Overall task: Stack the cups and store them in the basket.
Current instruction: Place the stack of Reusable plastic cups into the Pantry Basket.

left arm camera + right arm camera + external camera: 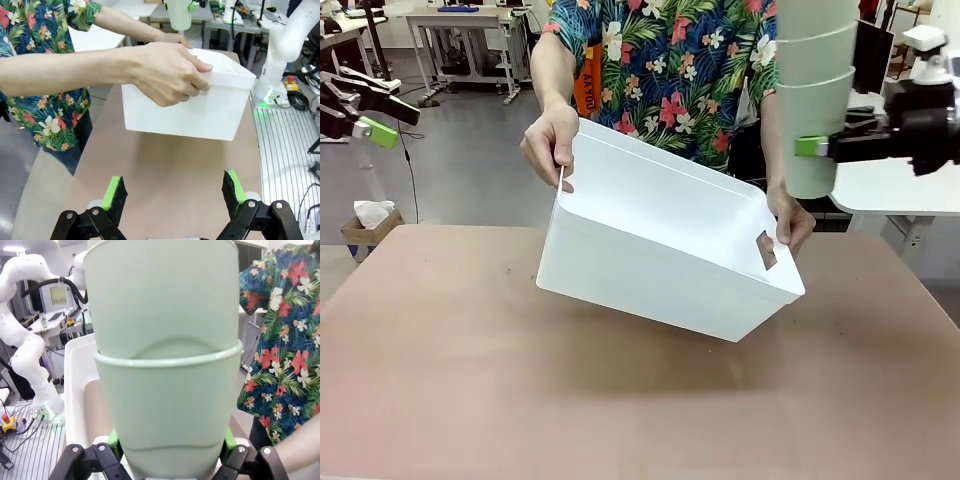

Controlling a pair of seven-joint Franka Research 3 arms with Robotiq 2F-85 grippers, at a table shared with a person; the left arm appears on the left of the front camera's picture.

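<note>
Your right gripper (812, 146) has its jaws clamped on the stack of cups (815, 90) while the person tilts the basket (660, 235) above the tabletop (470, 380) to receive it, and your left gripper (172, 192) waits at the left with jaws apart.

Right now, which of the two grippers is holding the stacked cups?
The right gripper: it is shut on the mint cups, held high beside the basket. The left gripper stands open and holds nothing.

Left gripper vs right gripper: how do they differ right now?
The left gripper is open with nothing between its pads; the right gripper is shut on the stack of mint-green cups. The left gripper hangs off to the side, away from the white basket; the right gripper holds the stack above the basket's far corner. Both are black with green pads.
</note>
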